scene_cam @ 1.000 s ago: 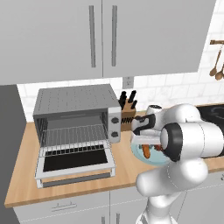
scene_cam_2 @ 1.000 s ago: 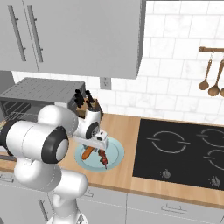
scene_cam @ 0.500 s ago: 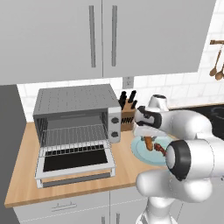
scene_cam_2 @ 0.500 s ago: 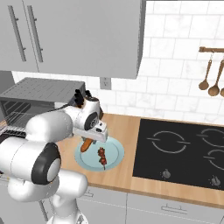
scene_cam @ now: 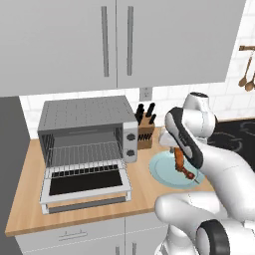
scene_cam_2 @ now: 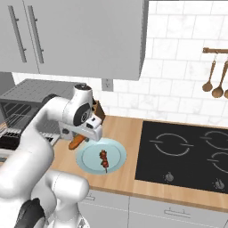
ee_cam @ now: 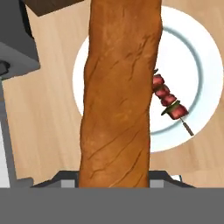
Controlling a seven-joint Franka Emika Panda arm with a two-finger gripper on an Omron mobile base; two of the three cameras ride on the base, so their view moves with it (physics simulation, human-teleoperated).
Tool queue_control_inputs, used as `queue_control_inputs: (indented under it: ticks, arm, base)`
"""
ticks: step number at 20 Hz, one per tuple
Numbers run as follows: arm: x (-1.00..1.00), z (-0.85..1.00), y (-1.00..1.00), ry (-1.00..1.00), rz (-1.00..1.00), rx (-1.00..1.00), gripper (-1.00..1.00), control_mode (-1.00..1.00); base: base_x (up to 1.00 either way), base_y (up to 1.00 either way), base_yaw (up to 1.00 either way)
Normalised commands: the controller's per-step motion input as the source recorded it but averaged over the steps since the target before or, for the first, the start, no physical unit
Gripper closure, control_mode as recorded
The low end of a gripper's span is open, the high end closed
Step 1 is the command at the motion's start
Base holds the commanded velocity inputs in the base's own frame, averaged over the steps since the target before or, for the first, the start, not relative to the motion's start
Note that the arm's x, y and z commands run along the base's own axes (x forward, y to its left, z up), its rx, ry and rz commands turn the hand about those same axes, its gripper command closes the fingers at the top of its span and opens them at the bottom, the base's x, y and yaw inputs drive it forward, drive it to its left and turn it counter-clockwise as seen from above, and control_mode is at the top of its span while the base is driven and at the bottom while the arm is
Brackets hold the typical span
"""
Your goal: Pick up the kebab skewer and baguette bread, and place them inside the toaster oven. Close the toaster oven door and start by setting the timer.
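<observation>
Arm bent over plate [scene_cam_2: 116, 156] — claw [scene_cam_2: 87, 135] gripping baguette bread [ee_cam: 118, 96] aloft.

Kebab skewer [scene_cam_2: 104, 160] on plate [scene_cam_2: 116, 153], baguette bread [ee_cam: 118, 96] above — toaster oven [scene_cam: 87, 138] left

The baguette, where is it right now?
The baguette is held in the end effector, lifted above the left side of the white plate, beside the kebab skewer and right of the open toaster oven.
</observation>
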Motion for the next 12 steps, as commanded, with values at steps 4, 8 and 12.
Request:
queue_control_inputs:
  ticks: [4, 8, 12]
  arm:
    - [-0.85, 0.61, 0.50, -0.07, -0.41, 0.03, 1.00, -1.00]
    - [-0.72, 0.52, 0.59, -0.10, -0.53, 0.09, 1.00, -1.00]
    - [-0.39, 0.48, 0.70, -0.12, -0.57, 0.09, 1.00, -1.00]
  base:
    - [0.00, 0.00, 0.00]
    - [0.00, 0.00, 0.00]
    - [0.00, 0.00, 0.00]
